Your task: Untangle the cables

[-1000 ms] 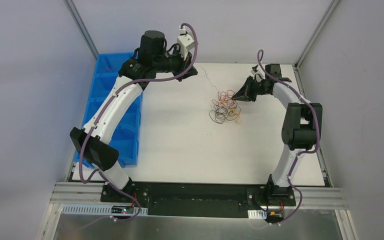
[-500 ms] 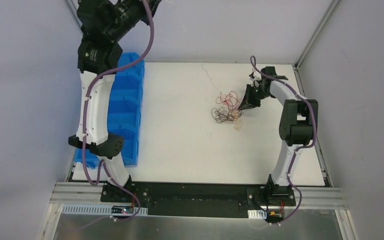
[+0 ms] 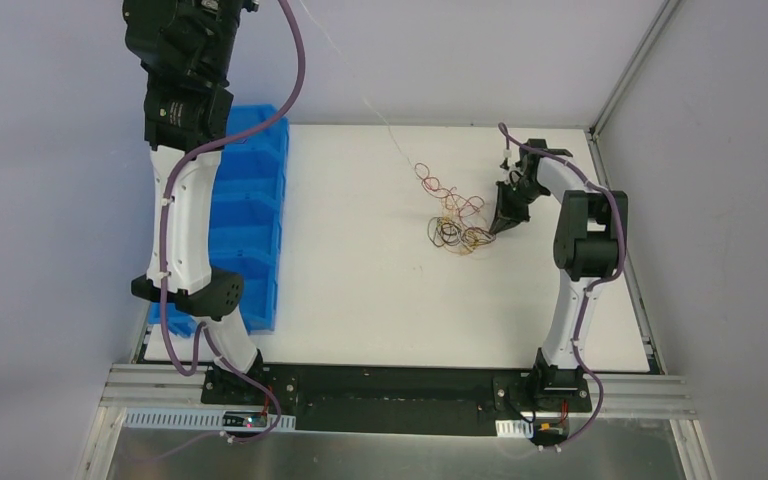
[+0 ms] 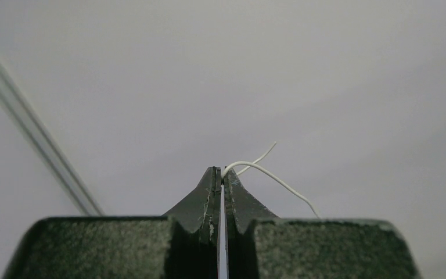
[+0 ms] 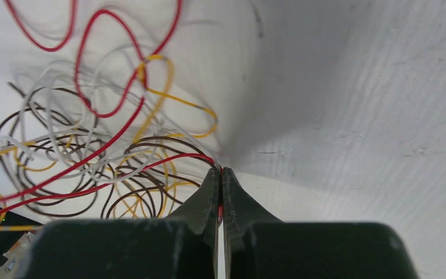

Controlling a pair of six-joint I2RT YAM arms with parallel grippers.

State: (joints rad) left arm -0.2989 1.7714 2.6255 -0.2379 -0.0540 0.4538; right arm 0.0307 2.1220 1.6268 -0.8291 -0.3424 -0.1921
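On the white table (image 3: 360, 290), the right hand (image 3: 506, 224) is pressed together on a red wire (image 5: 191, 156) at the right edge of the cables (image 3: 455, 215). They lie in a loose bunch, right of centre. From the bunch a white wire (image 3: 385, 126) runs up and far left to the left hand (image 4: 221, 171), which is high above the table and clamped on its end.

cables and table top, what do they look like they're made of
Cables: thin wires in smooth coloured insulation, probably plastic, since they hold springy loops. Red, yellow, white and dark strands show.
Table: white matte board, perhaps painted or laminated. The right wrist view shows faint streaks and scuffs.
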